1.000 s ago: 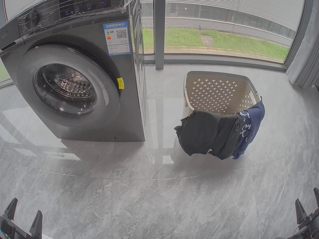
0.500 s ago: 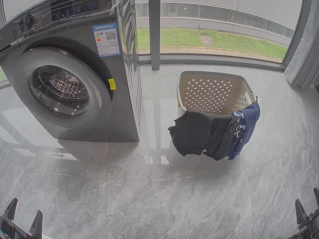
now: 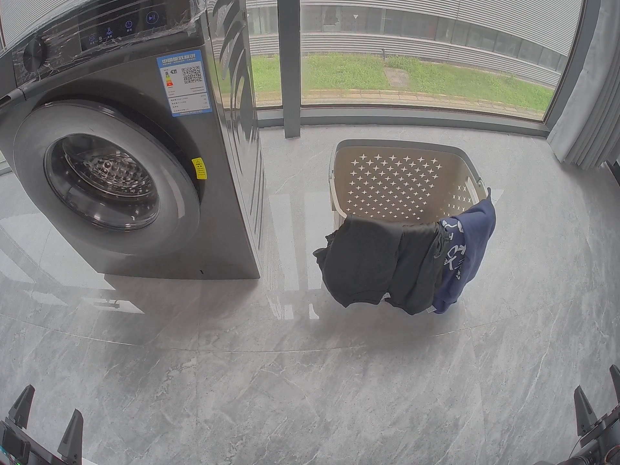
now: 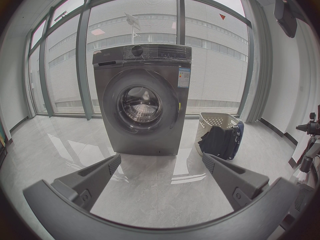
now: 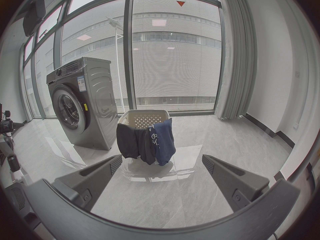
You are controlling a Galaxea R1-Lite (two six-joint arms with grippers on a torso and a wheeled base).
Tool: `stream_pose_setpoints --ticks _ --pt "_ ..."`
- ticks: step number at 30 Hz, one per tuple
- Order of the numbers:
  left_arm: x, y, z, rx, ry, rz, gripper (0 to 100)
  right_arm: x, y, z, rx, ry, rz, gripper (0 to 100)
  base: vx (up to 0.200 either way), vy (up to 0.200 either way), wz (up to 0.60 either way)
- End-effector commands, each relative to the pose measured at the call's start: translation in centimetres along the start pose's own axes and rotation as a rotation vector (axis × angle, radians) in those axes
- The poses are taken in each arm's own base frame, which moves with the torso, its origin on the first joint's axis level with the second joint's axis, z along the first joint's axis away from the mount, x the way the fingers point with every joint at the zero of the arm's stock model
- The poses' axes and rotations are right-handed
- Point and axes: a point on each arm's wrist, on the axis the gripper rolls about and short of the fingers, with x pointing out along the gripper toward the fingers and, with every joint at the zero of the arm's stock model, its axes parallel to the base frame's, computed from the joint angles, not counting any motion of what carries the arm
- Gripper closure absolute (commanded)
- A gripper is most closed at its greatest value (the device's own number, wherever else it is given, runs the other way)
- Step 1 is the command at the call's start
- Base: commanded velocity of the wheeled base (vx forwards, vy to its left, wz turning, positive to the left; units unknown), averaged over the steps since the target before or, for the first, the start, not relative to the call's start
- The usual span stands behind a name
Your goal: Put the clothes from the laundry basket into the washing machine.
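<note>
1. Left gripper (image 4: 161,159) hangs high over the grey marble-look floor (image 3: 290,389) with its two dark fingers spread wide and nothing between them.
2. The right gripper (image 5: 161,159) is just as wide open and empty, also high over the floor, well off to the left gripper's right.
3. Straight ahead of the left gripper, and well apart from it, stands the dark grey front-loading washing machine (image 3: 219,182). Its round glass door (image 3: 103,182) faces that gripper and looks shut.
4. Straight ahead of the right gripper, also well apart, sits the cream plastic laundry basket (image 3: 400,175) with star-shaped holes in its walls. It stands on the floor just beside the machine, on the machine's right as seen from the grippers.
5. Three pieces of clothing hang over the basket rim nearest the grippers. Two dark charcoal garments cover the part nearer the machine, drooping down the outside wall.
6. A navy blue garment with white print (image 3: 465,247) touches the charcoal ones on the side away from the machine.
7. Beyond both stand tall windows (image 3: 413,33), with a pale pleated curtain (image 3: 591,98) far to the right gripper's right.
</note>
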Motion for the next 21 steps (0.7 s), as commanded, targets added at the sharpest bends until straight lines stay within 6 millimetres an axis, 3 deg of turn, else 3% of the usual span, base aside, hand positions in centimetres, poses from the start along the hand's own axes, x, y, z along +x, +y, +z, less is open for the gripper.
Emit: stream_pose_setpoints --ticks 1,16,21 --pt "-0.01 0.01 -0.52 -0.001 -0.001 0.0 0 0.06 0.0 -0.47 0.0 0.009 0.0 0 0.0 -0.2 0.0" --pt "-0.01 0.01 -0.52 -0.002 -0.001 0.0 0 0.05 0.0 -0.43 0.0 0.007 0.0 0 0.0 -0.2 0.0" --pt "-0.01 0.01 -0.52 -0.002 -0.001 0.0 0 0.06 0.0 -0.47 -0.002 0.009 0.0 0 0.0 0.0 0.0"
